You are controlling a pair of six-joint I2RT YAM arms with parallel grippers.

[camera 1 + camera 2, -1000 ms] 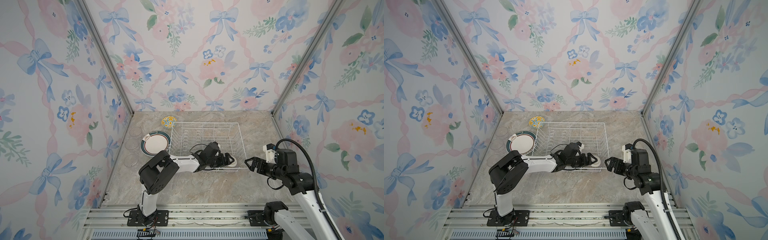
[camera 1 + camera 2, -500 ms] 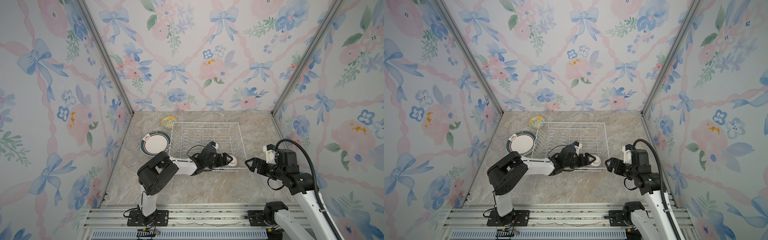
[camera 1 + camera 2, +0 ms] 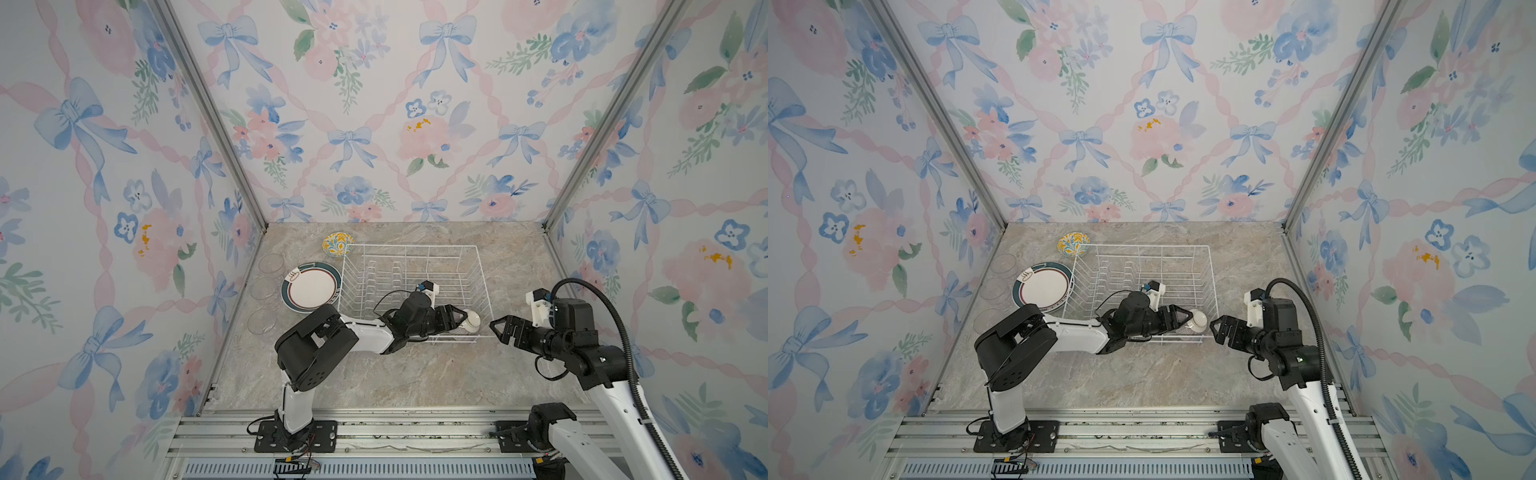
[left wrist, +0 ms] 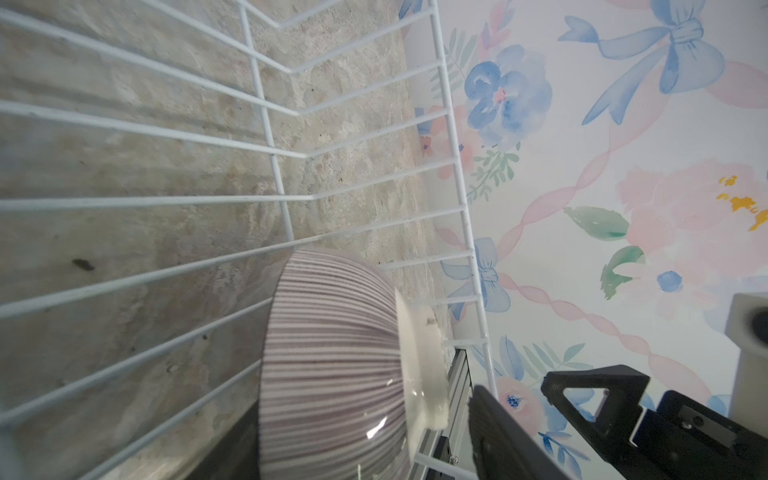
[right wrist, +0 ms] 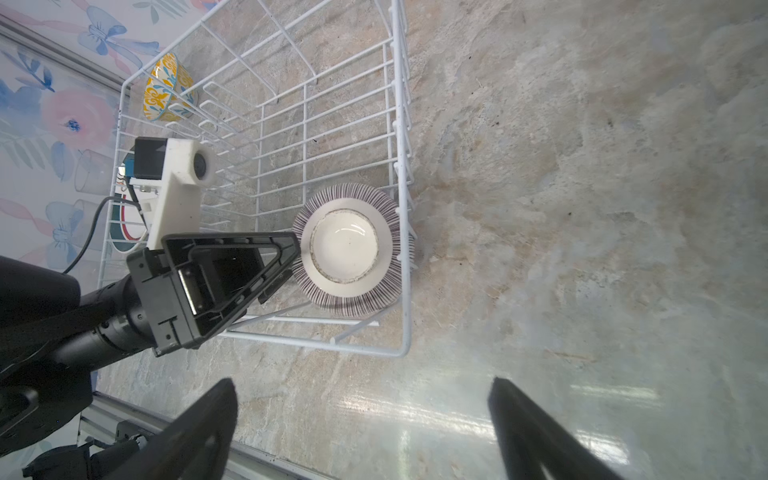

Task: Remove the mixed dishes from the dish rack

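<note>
Marble top (image 3: 415, 374): striped bowl (image 3: 471, 320) on side in rack (image 3: 415, 246), foot twd right arm (image 3: 598, 361).

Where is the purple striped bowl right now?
In a top view, the striped bowl sits tipped inside the dish rack, in its near right corner. The left claw straddles it, and the right claw is just outside that corner.

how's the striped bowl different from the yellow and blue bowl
The striped bowl has thin purplish lines; the yellow and blue bowl has a bold print. The striped bowl lies on its side inside the rack, in its near right corner; the yellow and blue bowl sits on the table outside the far left corner. The left gripper is at the striped bowl, none near the yellow and blue bowl. Both are small round bowls.
</note>
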